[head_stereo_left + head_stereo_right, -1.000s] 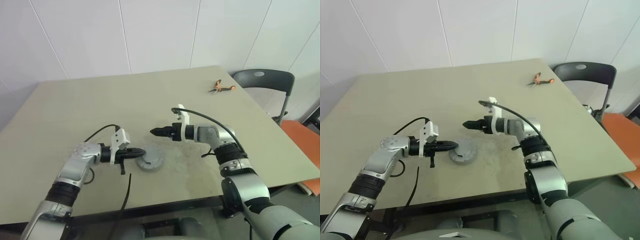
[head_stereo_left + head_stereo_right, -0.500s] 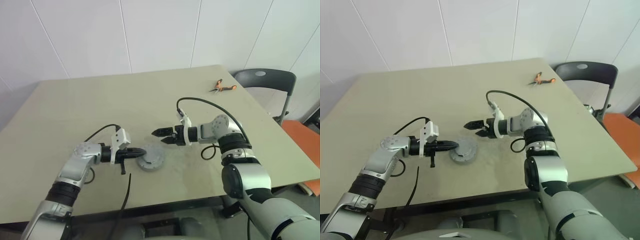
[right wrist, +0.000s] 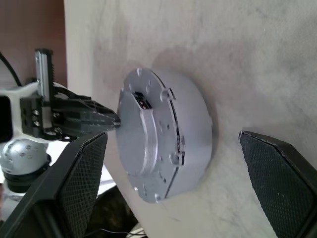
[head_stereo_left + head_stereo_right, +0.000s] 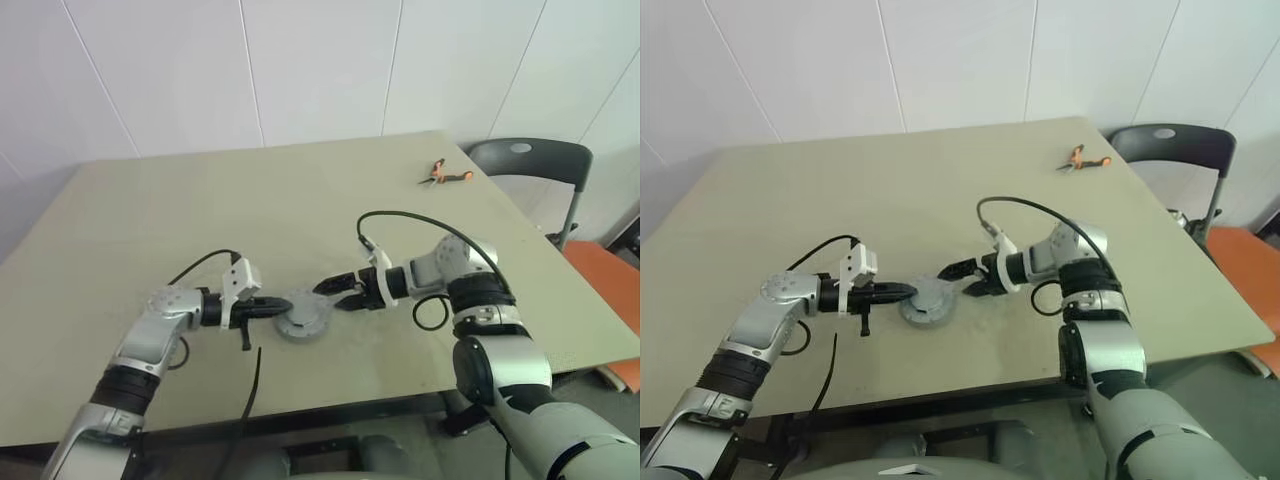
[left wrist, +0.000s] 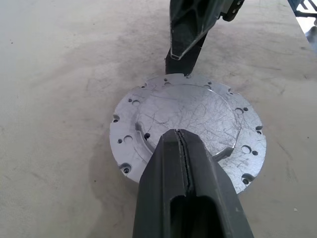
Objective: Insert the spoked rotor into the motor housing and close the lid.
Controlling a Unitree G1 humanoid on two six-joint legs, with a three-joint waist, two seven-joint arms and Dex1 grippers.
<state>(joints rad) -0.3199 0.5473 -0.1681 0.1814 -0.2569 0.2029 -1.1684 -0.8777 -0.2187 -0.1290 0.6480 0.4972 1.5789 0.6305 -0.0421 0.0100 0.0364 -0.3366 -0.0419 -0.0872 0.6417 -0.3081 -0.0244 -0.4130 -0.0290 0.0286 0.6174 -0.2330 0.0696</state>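
Reaching inward from both sides, left gripper (image 4: 283, 307) fingers pressed together on lid (image 4: 303, 318), right gripper (image 4: 337, 290) fingers spread wide, empty.

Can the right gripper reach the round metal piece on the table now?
Probably yes: the right gripper is open beside the round metal piece, and nothing lies between them.

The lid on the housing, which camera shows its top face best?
The left wrist view: the lid faces the camera, showing its scratched face and rim holes. The right wrist view shows it at a slant atop the motor housing. The eye views show it small and distant.
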